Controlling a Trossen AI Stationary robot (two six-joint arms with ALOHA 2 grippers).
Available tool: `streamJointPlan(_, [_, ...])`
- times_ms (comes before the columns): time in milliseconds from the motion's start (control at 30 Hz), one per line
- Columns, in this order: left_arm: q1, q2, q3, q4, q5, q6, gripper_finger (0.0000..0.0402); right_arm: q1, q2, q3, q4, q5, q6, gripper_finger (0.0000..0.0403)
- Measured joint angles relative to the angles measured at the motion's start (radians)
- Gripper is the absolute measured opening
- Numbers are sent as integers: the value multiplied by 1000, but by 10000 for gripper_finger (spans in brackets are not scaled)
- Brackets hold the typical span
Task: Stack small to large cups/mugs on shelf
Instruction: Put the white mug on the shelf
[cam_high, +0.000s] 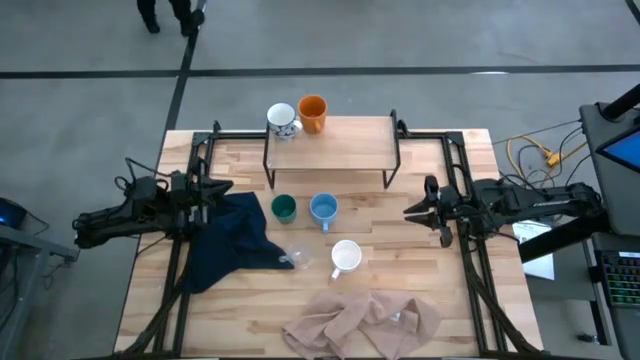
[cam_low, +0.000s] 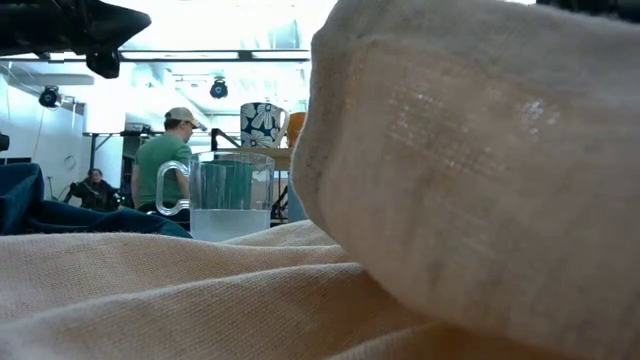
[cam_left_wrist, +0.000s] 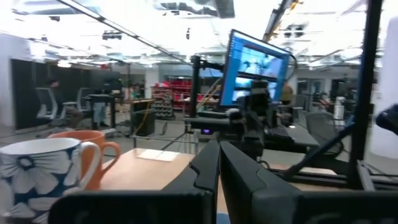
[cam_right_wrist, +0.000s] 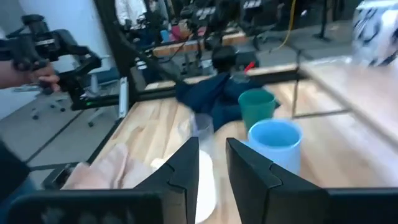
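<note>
The shelf (cam_high: 335, 140) stands at the table's far middle. The patterned mug (cam_high: 283, 121) and the orange mug (cam_high: 313, 113) stand on its left end; both also show in the left wrist view, the patterned mug (cam_left_wrist: 34, 174) and the orange mug (cam_left_wrist: 93, 155). On the table in front of the shelf stand the dark green mug (cam_high: 284, 208), the light blue mug (cam_high: 323, 209), the white mug (cam_high: 345, 256) and the clear glass cup (cam_high: 299, 256). My left gripper (cam_high: 222, 188) is shut and empty, left of the shelf, over the dark blue cloth. My right gripper (cam_high: 410, 210) is open and empty, right of the mugs.
A dark blue cloth (cam_high: 230, 240) lies at the left, reaching the glass cup. A beige cloth (cam_high: 360, 325) lies crumpled at the near edge and fills most of the low view (cam_low: 450, 200). Black rails (cam_high: 465, 250) run along both sides. A person (cam_low: 165, 165) stands behind the table.
</note>
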Motion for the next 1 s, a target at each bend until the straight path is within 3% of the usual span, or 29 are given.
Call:
streamJointPlan(167, [0,0,0,14,-36,-7,0,7,-47,-93,17,-81,71,75])
streamJointPlan(433, [0,0,0,81,-42,-8,0,63,-107,-260,222,-183,159,73])
streamJointPlan(633, [0,3,-3,81,-73,-8,0,172,-107,-340,382,-189,229,72])
streamJointPlan(900, [0,3,-3,81,-77,-10,0,385,-53,-341,393,-55,310,68])
streamJointPlan(1000, [0,3,-3,82,-56,-13,0,466,-18,-340,438,44,318,68])
